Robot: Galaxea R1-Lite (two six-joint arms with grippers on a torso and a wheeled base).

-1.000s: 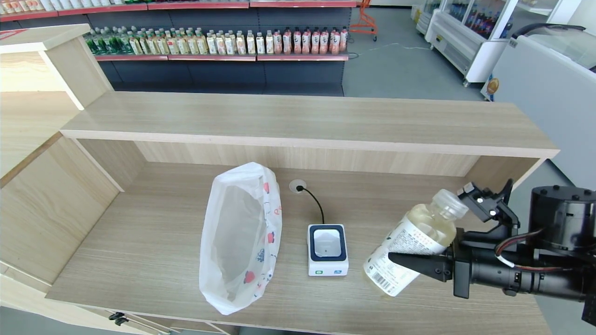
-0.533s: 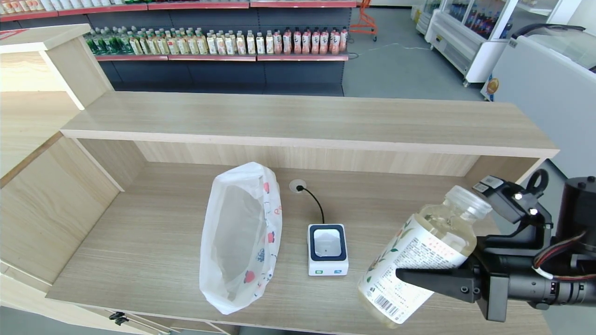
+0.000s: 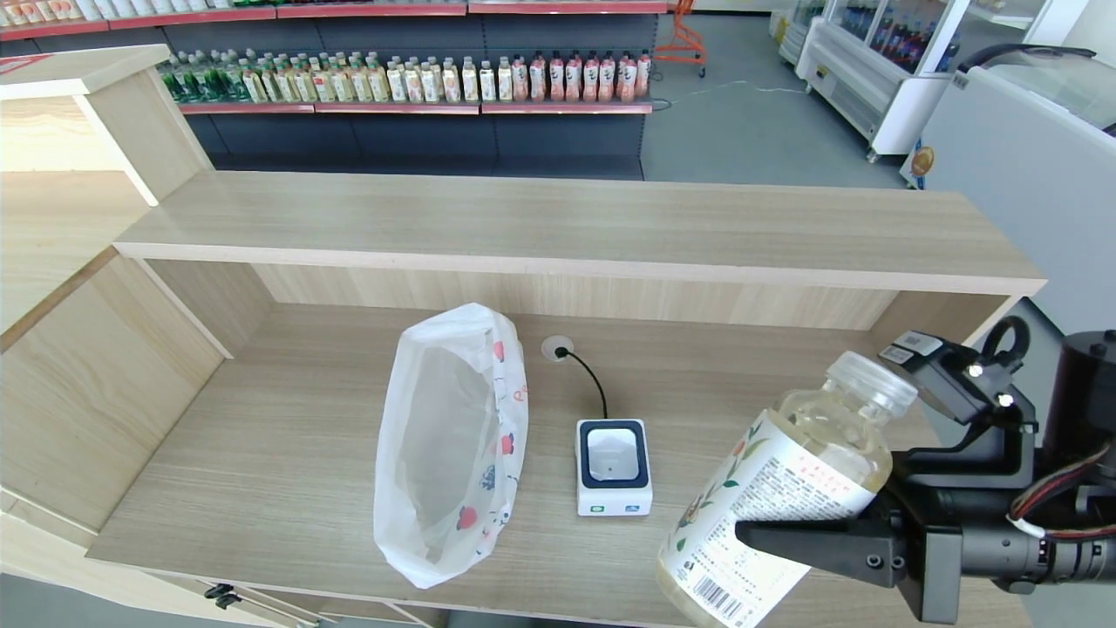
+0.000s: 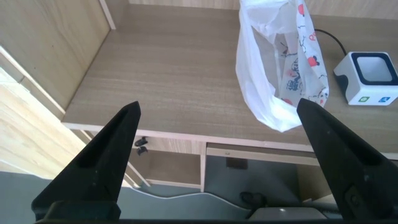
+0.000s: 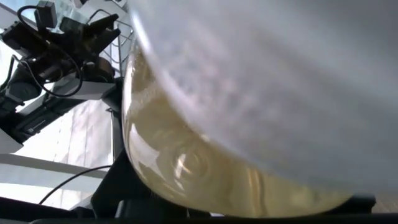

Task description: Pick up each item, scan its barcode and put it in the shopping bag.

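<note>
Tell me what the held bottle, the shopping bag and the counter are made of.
Bottle: likely clear plastic, glossy; pale liquid shows through, and a printed label wraps it.
Shopping bag: thin translucent white plastic film, crinkled and printed.
Counter: matte wood-grain board, probably laminate.

a clear bottle (image 3: 785,497) of pale yellow drink, barcode near its base, is held tilted in the air right of the scanner (image 3: 614,467); the white printed shopping bag (image 3: 453,445) is stood open at its left

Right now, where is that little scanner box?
In the head view the scanner sits near the middle of the counter, just right of the bag; the bottle is held up farther right.
</note>
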